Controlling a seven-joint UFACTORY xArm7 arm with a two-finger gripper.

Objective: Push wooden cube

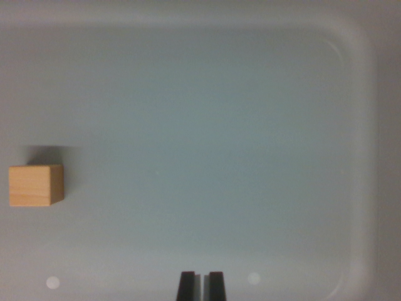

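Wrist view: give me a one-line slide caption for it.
Wooden cube sits at the wrist view's left inside a pale tray, apart from the nearly closed gripper at bottom centre.

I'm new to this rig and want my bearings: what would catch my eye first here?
The wooden cube stands out, alone at the wrist view's left on the pale tray, throwing a shadow above it. At the bottom centre the gripper shows its dark jaws nearly together, well apart from the cube.

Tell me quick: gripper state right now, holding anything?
Gripper: shut, fingertips nearly together, holding nothing. The wooden cube sits apart, far toward the wrist view's left in the tray.
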